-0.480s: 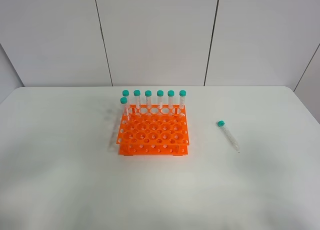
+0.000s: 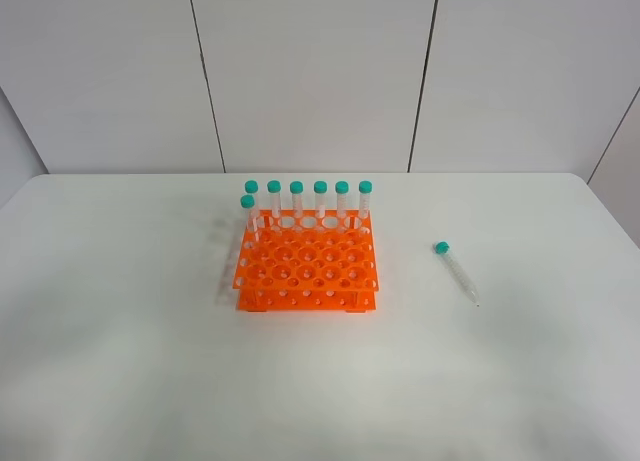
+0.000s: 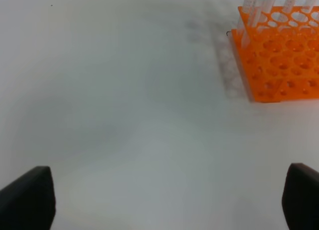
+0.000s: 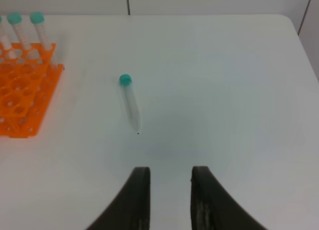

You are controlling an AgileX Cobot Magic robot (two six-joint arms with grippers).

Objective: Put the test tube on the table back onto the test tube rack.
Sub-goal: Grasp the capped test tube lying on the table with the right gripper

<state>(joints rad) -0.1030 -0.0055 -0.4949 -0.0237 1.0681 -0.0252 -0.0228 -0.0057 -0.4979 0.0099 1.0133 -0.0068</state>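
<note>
The test tube (image 2: 456,272), clear with a teal cap, lies flat on the white table (image 2: 140,341) to the right of the orange test tube rack (image 2: 308,266). Several teal-capped tubes stand along the rack's back row and one just in front at its left end. In the right wrist view the test tube (image 4: 129,103) lies ahead of my right gripper (image 4: 170,172), whose dark fingers stand a narrow gap apart with nothing between them. My left gripper (image 3: 164,195) is wide open over bare table, with the rack (image 3: 279,55) ahead and off to one side. Neither arm shows in the exterior view.
Grey wall panels (image 2: 310,71) rise behind the table's far edge. The table's rounded far right corner (image 4: 291,20) lies beyond the tube.
</note>
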